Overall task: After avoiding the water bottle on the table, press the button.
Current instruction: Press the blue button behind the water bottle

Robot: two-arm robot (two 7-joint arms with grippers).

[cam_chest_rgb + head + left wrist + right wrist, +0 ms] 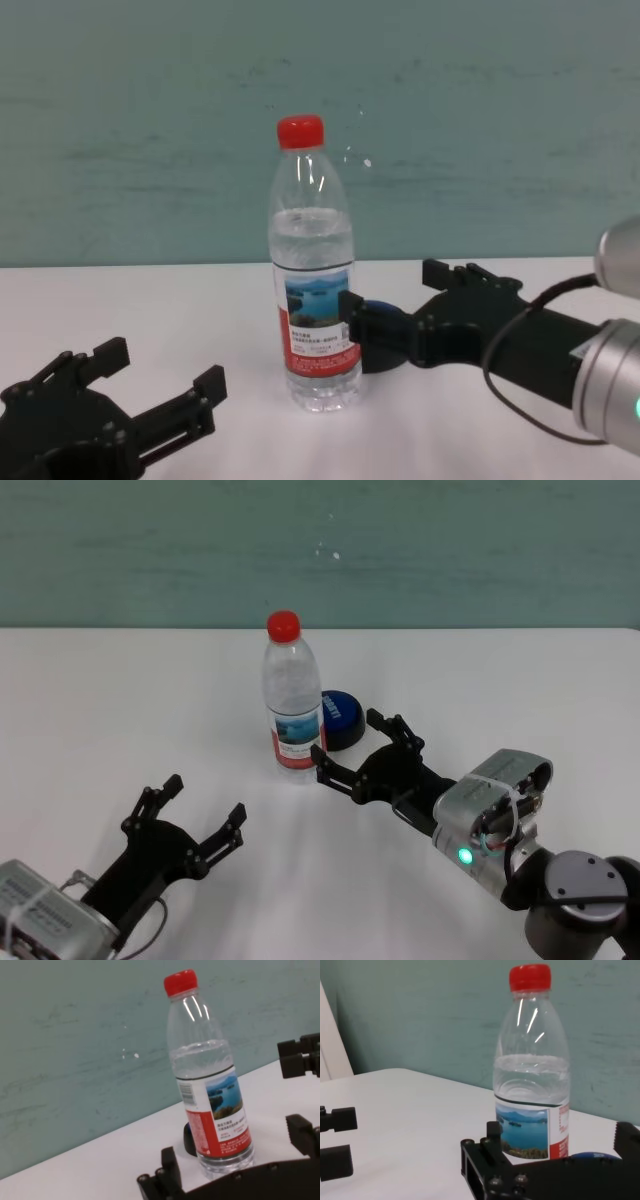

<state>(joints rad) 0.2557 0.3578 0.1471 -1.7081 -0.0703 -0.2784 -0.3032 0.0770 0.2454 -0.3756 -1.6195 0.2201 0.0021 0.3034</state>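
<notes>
The right pincer (365, 742), spread wide, reaches just beside the upright water bottle (292, 697), near the button (338, 718). The left pincer (197, 808) hovers spread above the counter (120, 700).

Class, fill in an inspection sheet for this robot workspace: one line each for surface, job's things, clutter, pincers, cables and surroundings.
Surface: white table, bare apart from the job's things.
Job's things: water bottle upright, red cap on; blue button just behind it, to its right.
Clutter: nothing seen.
Pincers: right pincer open, raised, beside the bottle's label and before the button; left pincer open, near the table's front, away from both.
Cables: a thin black cable loops along the right arm.
Surroundings: teal wall behind the table.
</notes>
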